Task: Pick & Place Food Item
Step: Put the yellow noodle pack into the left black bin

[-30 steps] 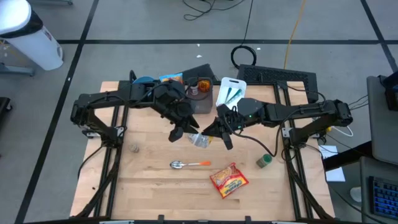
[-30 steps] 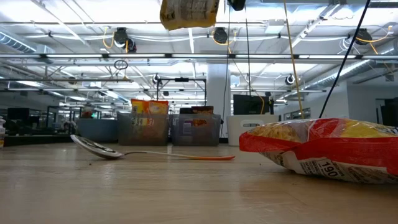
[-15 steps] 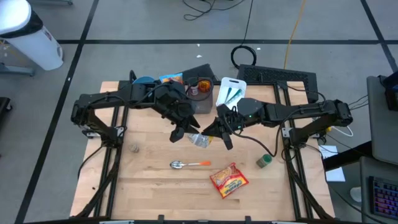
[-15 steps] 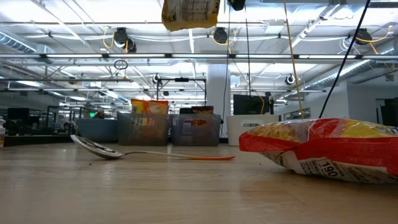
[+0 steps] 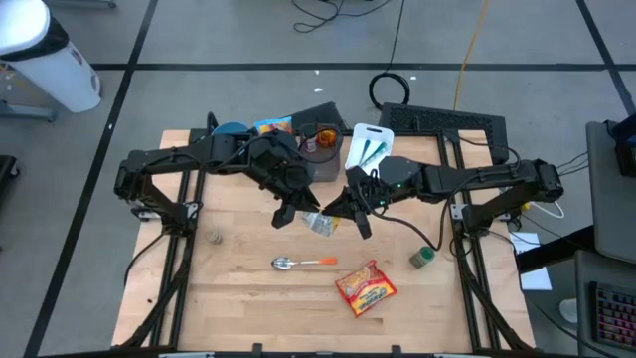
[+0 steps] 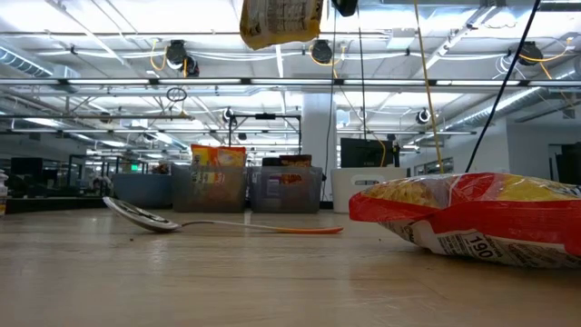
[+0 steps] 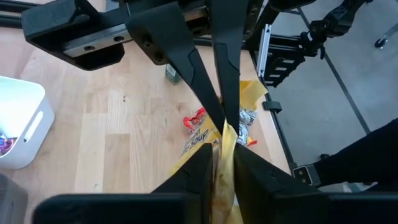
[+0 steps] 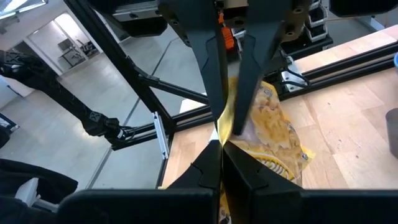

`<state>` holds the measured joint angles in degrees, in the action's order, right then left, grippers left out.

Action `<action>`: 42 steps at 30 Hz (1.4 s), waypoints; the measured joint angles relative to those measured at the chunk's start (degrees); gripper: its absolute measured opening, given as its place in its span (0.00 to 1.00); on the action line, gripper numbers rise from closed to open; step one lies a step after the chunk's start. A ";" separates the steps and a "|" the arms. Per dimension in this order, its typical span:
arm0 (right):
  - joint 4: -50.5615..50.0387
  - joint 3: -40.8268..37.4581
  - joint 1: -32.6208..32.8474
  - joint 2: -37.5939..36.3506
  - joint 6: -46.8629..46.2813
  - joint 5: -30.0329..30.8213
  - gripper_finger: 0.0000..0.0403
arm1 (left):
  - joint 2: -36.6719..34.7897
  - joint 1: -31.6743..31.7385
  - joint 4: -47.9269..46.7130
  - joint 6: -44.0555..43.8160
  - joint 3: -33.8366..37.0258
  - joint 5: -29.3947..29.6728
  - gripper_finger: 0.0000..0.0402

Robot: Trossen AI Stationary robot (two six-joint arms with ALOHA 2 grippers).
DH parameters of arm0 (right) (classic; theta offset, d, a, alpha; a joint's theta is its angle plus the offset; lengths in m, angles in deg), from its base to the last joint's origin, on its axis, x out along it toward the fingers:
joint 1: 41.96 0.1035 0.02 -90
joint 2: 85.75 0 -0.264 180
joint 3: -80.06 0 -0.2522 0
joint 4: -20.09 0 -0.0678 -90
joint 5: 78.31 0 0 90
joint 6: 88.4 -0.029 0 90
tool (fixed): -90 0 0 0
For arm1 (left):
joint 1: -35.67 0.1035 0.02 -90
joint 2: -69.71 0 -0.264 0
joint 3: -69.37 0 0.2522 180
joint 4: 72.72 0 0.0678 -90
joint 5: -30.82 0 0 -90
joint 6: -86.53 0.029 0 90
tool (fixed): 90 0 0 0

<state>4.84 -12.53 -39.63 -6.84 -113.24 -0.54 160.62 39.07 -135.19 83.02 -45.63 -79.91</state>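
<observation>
A: From above, what do you see?
B: Both arms meet over the middle of the wooden table. The right gripper pinches an edge of a small yellow snack bag held up between them, and the left gripper is closing on it. Nearer the front lie a spoon with an orange handle and a red and yellow noodle packet.

A: And level with the tabletop?
B: The snack bag hangs high, clear of the table. The spoon and the noodle packet lie on the wood.

A: The left wrist camera?
B: The left gripper's fingers stand narrow, closing on the bag's yellow edge; the right arm's fingers nip the same edge from the far side.

A: The right wrist camera?
B: The right gripper is clamped tight on the bag, with the left arm's fingers opposite.
</observation>
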 joint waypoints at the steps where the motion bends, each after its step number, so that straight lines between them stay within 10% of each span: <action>1: 0.00 0.00 0.00 0.00 0.00 0.02 0.00 | 0.00 0.00 0.01 0.00 0.00 0.00 0.13; 19: 1.14 0.00 0.02 0.00 0.02 -0.02 0.02 | -0.08 0.02 0.24 0.82 -0.02 -1.73 0.01; 35: 3.05 0.02 -2.39 -1.22 -2.58 0.58 0.48 | -0.72 1.34 -1.64 -0.26 -0.02 -1.70 0.00; 42: -1.10 0.02 -2.86 -5.49 -0.07 13.30 0.51 | -3.99 4.61 -2.31 -1.14 0.04 -1.01 0.00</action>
<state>3.73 -12.52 -42.49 -12.33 -113.31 12.76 156.64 43.68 -137.50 81.88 -45.59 -80.92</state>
